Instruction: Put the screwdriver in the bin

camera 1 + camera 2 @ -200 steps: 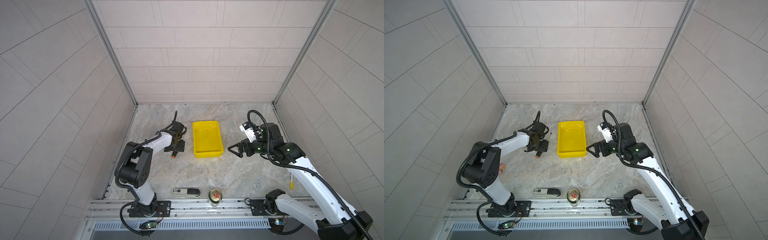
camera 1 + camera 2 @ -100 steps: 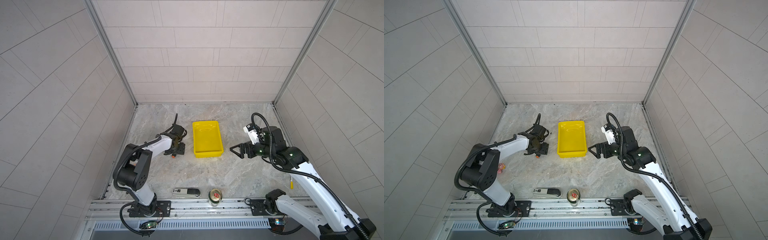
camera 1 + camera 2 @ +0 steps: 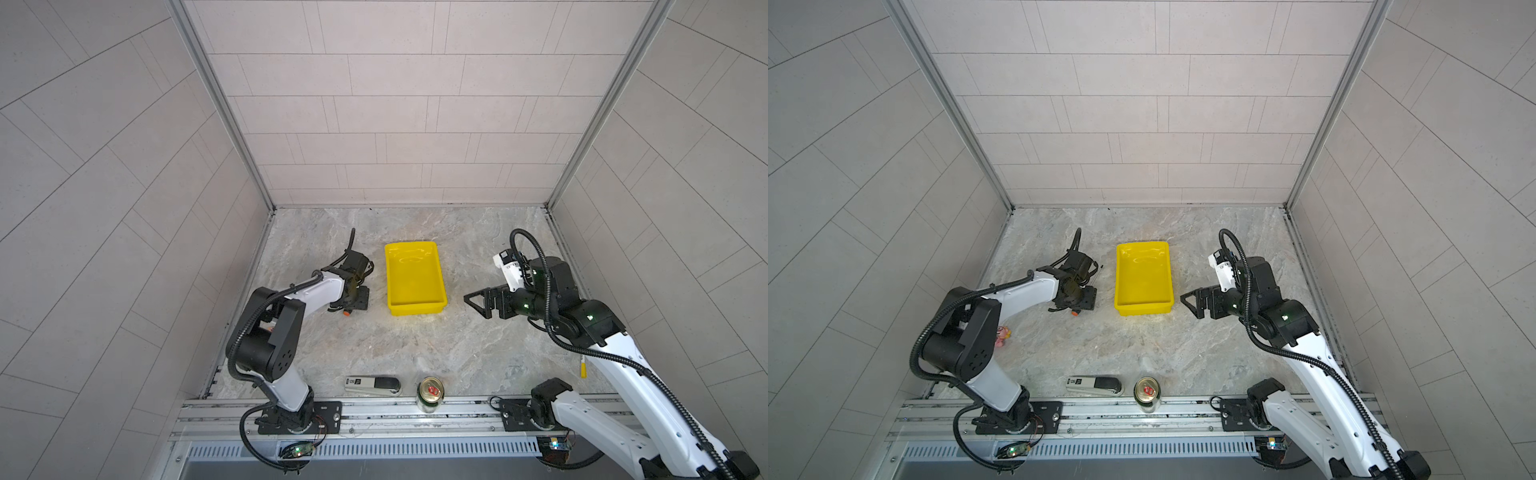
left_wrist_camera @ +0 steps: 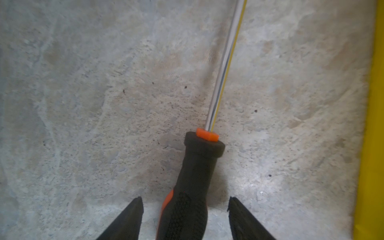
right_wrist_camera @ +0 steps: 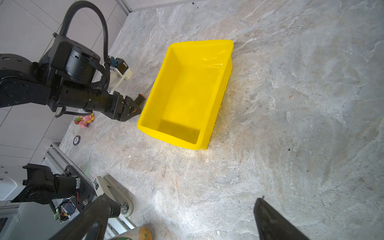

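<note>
Beside 1 bin, 1 screwdriver

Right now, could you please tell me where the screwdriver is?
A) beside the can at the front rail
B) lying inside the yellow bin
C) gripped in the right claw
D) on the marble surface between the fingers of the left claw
D: the left wrist view shows the screwdriver on the marble surface, with a gap to either finger of the open left claw, and the bin holds nothing.
</note>
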